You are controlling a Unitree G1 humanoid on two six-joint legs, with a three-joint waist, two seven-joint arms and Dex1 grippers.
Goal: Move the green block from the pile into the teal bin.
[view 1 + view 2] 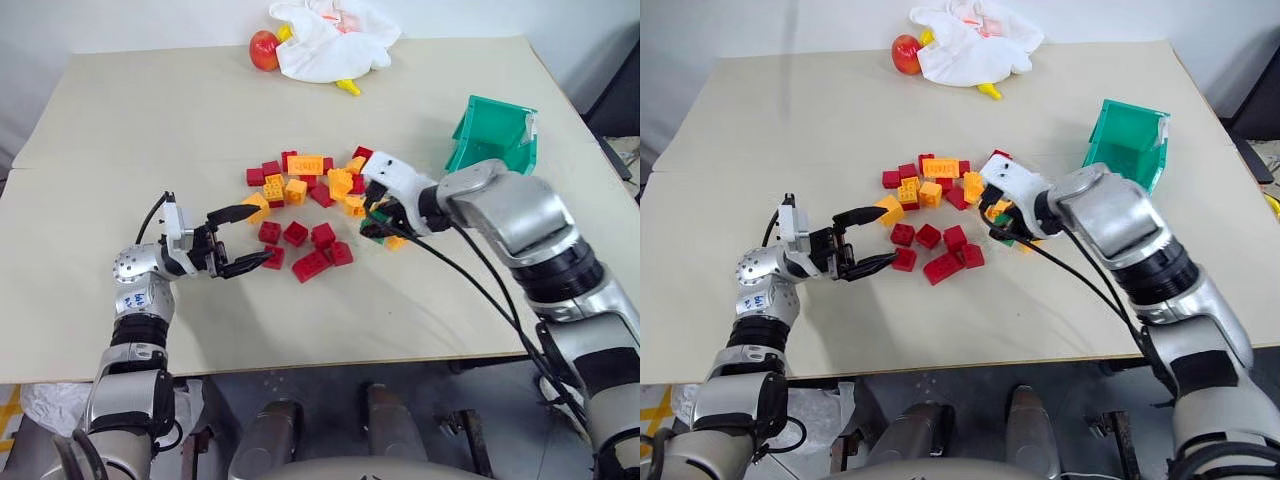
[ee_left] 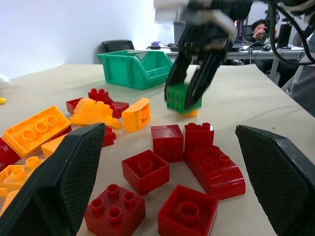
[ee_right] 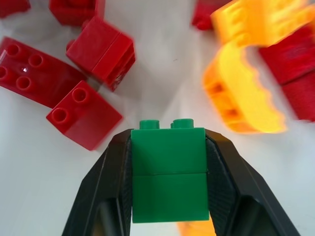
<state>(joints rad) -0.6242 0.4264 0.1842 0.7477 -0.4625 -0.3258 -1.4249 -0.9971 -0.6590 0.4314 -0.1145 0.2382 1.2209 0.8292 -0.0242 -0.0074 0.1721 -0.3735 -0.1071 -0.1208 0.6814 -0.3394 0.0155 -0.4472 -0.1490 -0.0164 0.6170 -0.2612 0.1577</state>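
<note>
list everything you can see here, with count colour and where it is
green block: one, dark green, clamped between the right gripper's fingers, at the pile's right edge
pile: roughly twenty bricks, red, orange and yellow, mid table
teal bin: one, teal, right side of the table, beyond the pile
apple: one, red and yellow, far edge of the table
white cloth: one, crumpled beside the apple, a yellow thing poking out beneath it
table: one, beige top
person: one, seated at a desk in the background
left gripper: black fingers, open, left of the pile
right gripper: black fingers, shut on the green block
</note>
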